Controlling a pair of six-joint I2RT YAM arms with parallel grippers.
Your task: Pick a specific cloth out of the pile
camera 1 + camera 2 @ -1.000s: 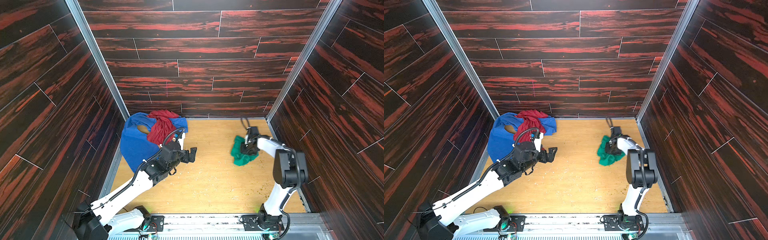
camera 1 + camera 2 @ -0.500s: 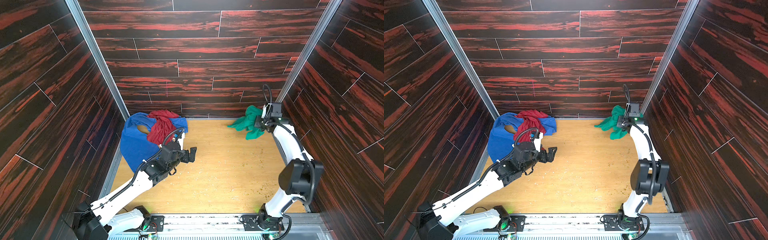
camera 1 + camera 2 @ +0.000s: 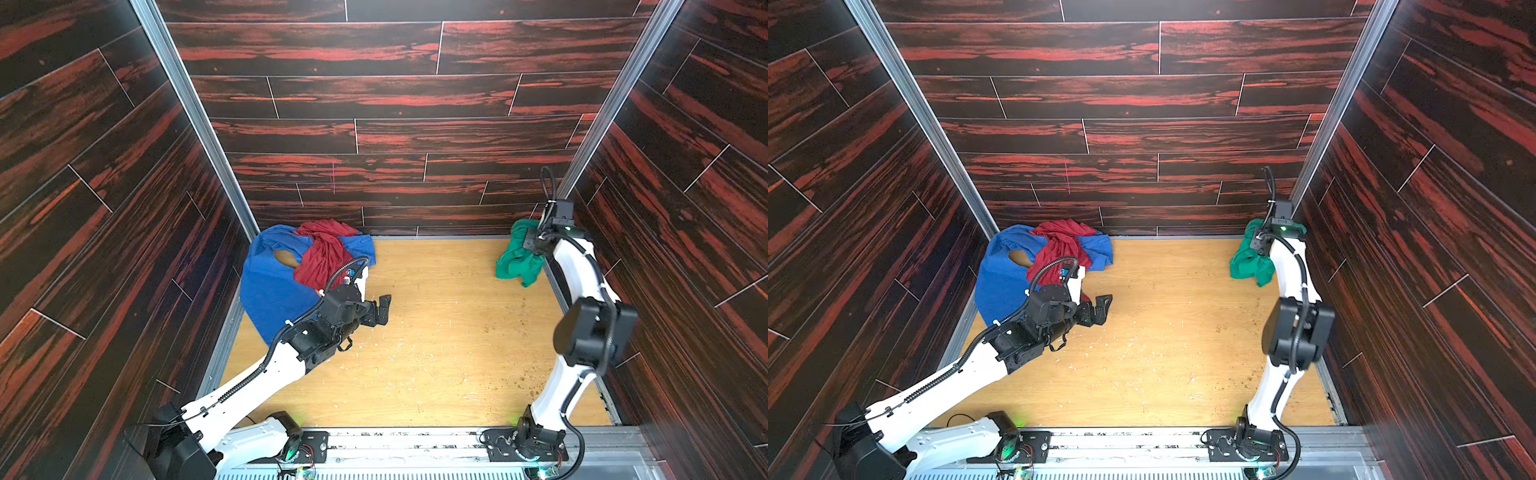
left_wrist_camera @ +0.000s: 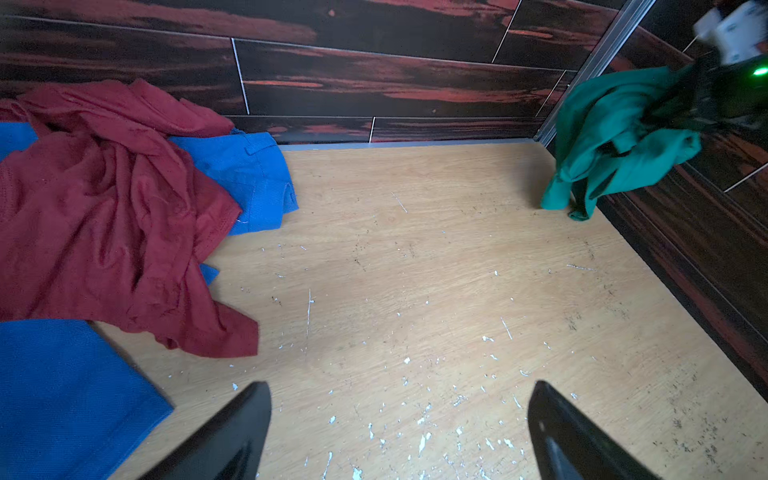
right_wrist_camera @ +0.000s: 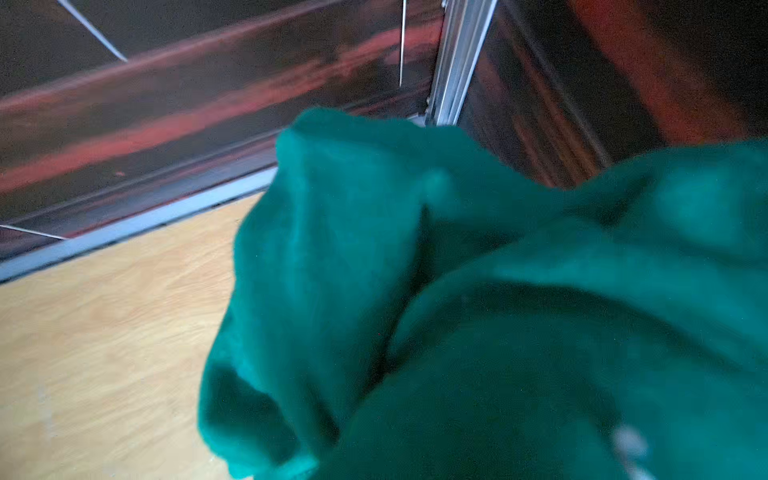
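One green cloth point(image 3: 517, 259) hangs bunched from the right gripper point(image 3: 532, 245) at the far right corner of the wooden floor point(image 3: 436, 332) (close against the side wall) — the jaws are clamped on its upper folds; whether its lowest tips touch the boards I cannot tell; the pile point(image 3: 291, 266) lies well apart in the far left corner, dark red cloth point(image 3: 324, 257) draped over blue cloth point(image 3: 270, 299); the left gripper point(image 4: 399, 436) hovers just beside it — jaws spread wide.

Cloth point(image 3: 516, 259) plain emerald green; pile point(image 3: 305, 276) royal blue + dark red; floor point(image 3: 436, 332) pale wood grain; walls point(image 3: 374, 104) dark, red-streaked.
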